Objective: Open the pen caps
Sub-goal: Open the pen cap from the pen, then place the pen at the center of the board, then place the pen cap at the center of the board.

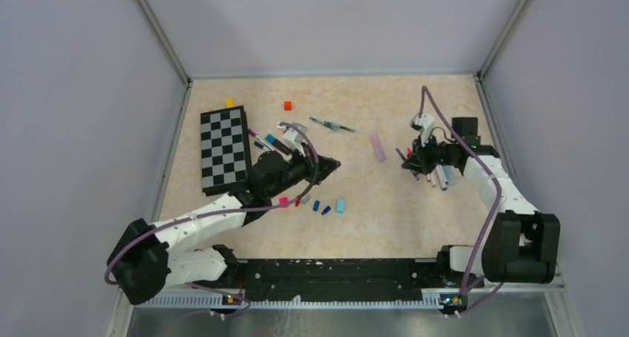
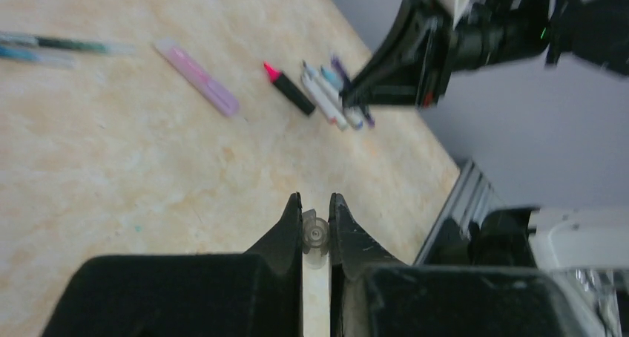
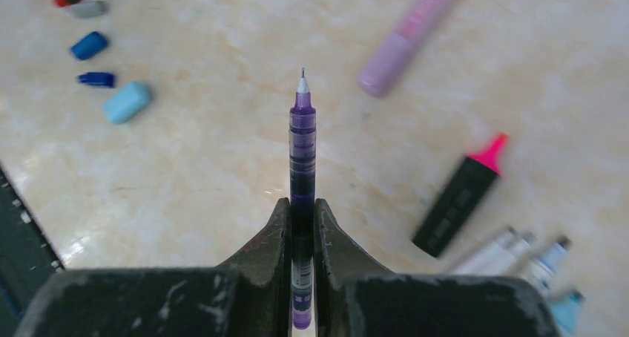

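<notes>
The right gripper (image 3: pixel 300 211) is seen closest, its jaws clamped on a purple pen (image 3: pixel 302 129); the pen is held lengthwise between the fingers, its fine tip bare and pointed out over the table (image 1: pixel 371 229); the print on its barrel is too small to be read. The left gripper (image 2: pixel 316 203) is closed on a clear piece (image 2: pixel 315 237); whether this is a cap or a barrel end cannot be told. A loose row of caps (image 1: pixel 316 205) is laid toward the near edge, close to the left gripper: pink, red, grey, blue, dark blue, light blue. A pink pen (image 1: pixel 378 146) is laid near the table's middle; a highlighter (image 3: pixel 460 196), black with a bare pink tip, and several white pens (image 3: pixel 493 257) are gathered toward the right edge beneath the right gripper. Two thin pens (image 1: pixel 331 126) are laid toward the far edge. A checkerboard (image 1: pixel 225 150) is set by the left edge; a yellow cube (image 1: pixel 229 102) and a red cube (image 1: pixel 288 105) are placed near the far edge.
</notes>
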{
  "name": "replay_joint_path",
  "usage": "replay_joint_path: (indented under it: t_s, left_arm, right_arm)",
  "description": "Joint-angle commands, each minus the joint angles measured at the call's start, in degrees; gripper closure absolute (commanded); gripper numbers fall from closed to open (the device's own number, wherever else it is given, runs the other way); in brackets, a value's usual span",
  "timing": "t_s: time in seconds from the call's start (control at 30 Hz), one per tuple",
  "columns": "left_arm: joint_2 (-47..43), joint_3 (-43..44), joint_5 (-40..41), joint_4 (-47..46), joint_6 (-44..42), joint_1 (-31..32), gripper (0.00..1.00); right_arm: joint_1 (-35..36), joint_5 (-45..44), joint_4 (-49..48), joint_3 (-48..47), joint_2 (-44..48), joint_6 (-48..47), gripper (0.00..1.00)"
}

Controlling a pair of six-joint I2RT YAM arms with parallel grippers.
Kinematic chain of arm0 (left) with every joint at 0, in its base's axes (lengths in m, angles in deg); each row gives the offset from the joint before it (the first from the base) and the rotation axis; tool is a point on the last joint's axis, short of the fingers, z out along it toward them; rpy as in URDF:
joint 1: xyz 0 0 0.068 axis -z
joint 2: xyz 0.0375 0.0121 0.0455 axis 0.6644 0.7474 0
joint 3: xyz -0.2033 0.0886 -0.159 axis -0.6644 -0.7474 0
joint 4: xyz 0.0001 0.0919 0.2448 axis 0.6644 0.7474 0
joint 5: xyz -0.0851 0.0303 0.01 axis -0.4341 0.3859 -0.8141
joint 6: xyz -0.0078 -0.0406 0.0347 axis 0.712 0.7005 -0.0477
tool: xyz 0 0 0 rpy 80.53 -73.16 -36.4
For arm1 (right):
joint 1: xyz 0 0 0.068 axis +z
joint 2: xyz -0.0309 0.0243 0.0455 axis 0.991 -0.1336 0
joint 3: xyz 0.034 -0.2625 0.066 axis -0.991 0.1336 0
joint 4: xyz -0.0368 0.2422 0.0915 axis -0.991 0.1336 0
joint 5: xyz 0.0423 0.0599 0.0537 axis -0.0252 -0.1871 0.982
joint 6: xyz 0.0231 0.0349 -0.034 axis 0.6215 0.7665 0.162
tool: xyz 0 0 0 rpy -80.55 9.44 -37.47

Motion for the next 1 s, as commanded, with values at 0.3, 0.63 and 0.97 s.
replay_joint_path:
  t_s: [0.3,0.63,0.97]
  left_arm:
    - [19.3,12.1,-4.8,11.9,-13.5,13.9,1.0]
    - [27.9,16.7,-1.6,17.0,-17.0,14.9,1.0]
    - [34.2,20.8,0.3,20.7,-18.4,15.1,1.0]
  right_arm:
    - [-23.6,-21.1,-4.7,-1.7,0.0,1.9,1.0]
    - [-24.5,-29.0,-4.6,-5.8,-10.6,0.8,1.0]
    - [-24.5,-29.5,-4.1,-9.0,-17.8,0.9,0.96]
